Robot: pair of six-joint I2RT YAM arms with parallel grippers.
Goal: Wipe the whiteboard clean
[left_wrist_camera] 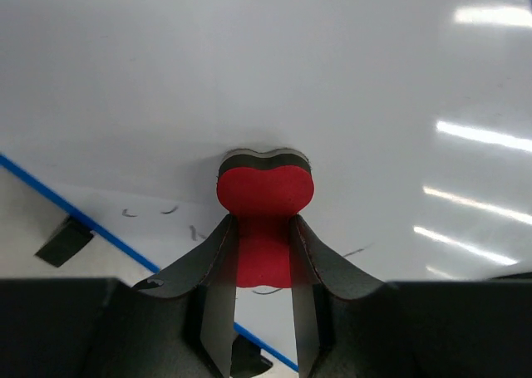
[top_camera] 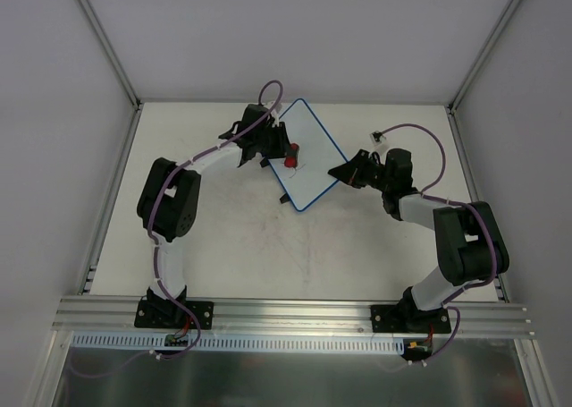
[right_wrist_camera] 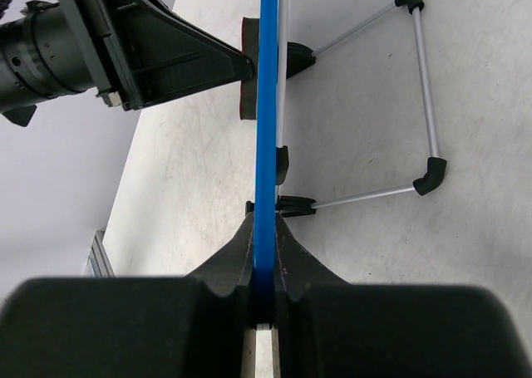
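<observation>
The whiteboard [top_camera: 311,148], white with a thin blue rim, stands tilted on a wire stand at the table's middle back. My left gripper [top_camera: 284,152] is shut on the small red eraser [top_camera: 291,155] and presses its end against the board's face. In the left wrist view the eraser [left_wrist_camera: 264,191] sits between my fingers [left_wrist_camera: 216,253], touching the board [left_wrist_camera: 249,71]. Faint dark marks [left_wrist_camera: 133,213] show near the blue rim. My right gripper [top_camera: 340,172] is shut on the board's right edge; in its wrist view the blue rim [right_wrist_camera: 268,104] runs between the jaws of my right gripper [right_wrist_camera: 264,227].
The board's wire stand [right_wrist_camera: 426,95] with black corner pieces rests on the table behind the board. A black tab [left_wrist_camera: 65,239] sticks out past the rim. Grey walls close in the table at the back and sides. The left arm's wrist [right_wrist_camera: 75,46] is close to the board.
</observation>
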